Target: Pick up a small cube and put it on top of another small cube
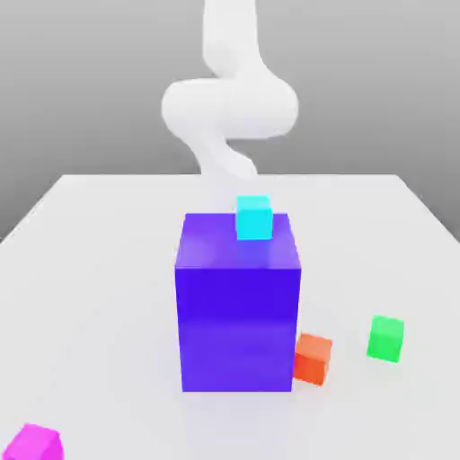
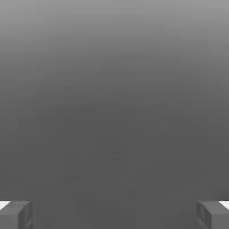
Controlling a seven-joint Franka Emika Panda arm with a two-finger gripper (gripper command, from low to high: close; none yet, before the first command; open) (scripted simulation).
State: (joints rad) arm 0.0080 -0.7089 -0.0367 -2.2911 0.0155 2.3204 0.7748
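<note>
The small bright magenta cube [image 1: 34, 444] sits by the table's [image 1: 108, 296] near edge, ungrasped. The gripper's [image 2: 114, 215] fingers stand apart, empty; picking seems unstarted, so next: reach it.

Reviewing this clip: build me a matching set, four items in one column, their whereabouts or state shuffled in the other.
Things
1. cyan cube
2. green cube
3. magenta cube
4. gripper

Places or states
A. open, with nothing between the fingers
B. on top of the big blue-violet block
C. near corner at the exterior view's left, cut by the picture edge
D. on the table, toward the exterior view's right

Pairs: 1-B, 2-D, 3-C, 4-A
</note>
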